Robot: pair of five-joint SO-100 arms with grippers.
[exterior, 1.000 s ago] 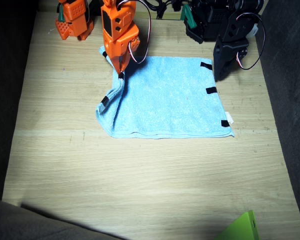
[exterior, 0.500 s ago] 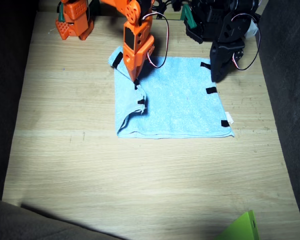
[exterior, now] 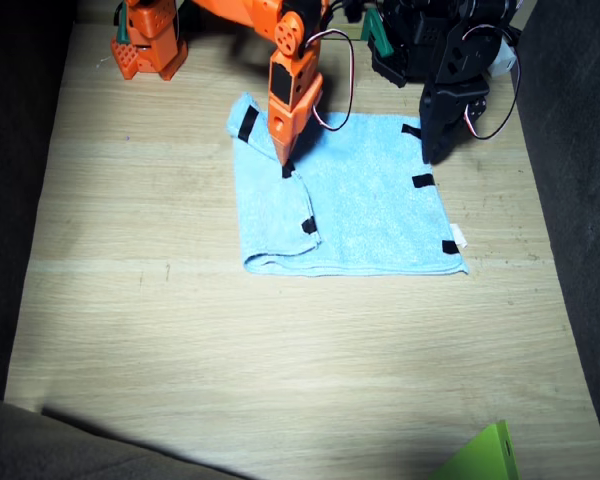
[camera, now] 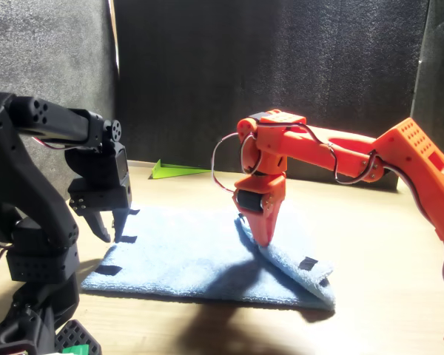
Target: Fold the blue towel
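Fixed view: right pincer (exterior: 284,160) pinches the blue towel (exterior: 370,205) edge—left pincer (camera: 103,225) spread.

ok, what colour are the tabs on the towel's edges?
Black tabs on the blue towel; clearest in the fixed view.

On my screen the blue towel (exterior: 365,215) is a light sky blue, plain terry with no print, and it carries small black tape tabs (exterior: 422,181) along its edges, plus a tiny white tag (exterior: 460,237) at one corner. The right arm (exterior: 285,60) is bright orange all over, its gripper (exterior: 285,160) included, with red, black and white wires looping off it. The left arm (exterior: 458,70) is black, and so is its gripper (camera: 107,225). I see the worktop (exterior: 280,360) as pale wood with faint grain lines. A lime-green wedge (exterior: 480,458) sits at one edge, and the backdrop (camera: 281,66) is dark, near black
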